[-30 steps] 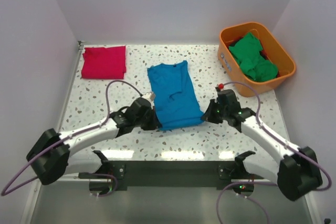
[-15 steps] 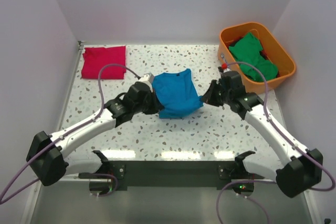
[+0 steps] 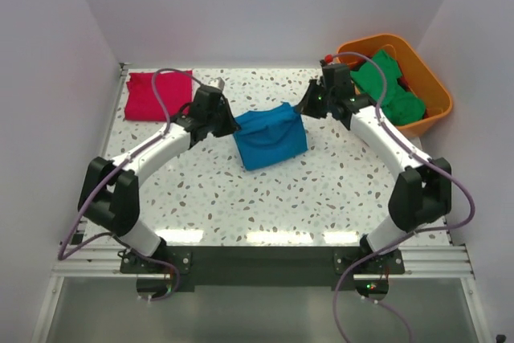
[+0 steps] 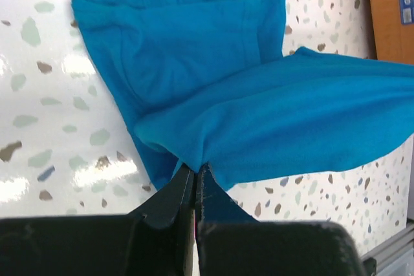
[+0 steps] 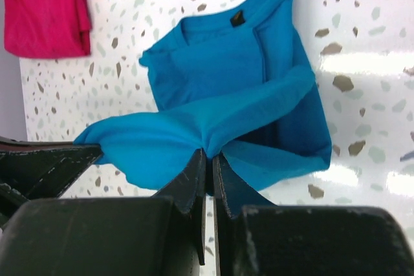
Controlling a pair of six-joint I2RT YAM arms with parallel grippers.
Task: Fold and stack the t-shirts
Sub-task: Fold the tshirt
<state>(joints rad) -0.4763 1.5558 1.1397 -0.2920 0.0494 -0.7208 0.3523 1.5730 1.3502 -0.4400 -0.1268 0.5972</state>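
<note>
Glossy white tubular arm links w/ chunky black joint housings, same both sides. Thin mauve-grey cable looped behind each wrist. Matte black two-finger left gripper and identical right gripper: flat tapered fingers, pale scuffs along inner edges. Just behind right gripper: small red knob, green status LED. Behind left gripper: small silver-white block.

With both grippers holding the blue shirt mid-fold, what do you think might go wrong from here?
The left gripper and right gripper each pinch only a small bit of the blue shirt, so it might slip out. The lifted layer looks slack between them, so the fold may land wrinkled or crooked.
</note>
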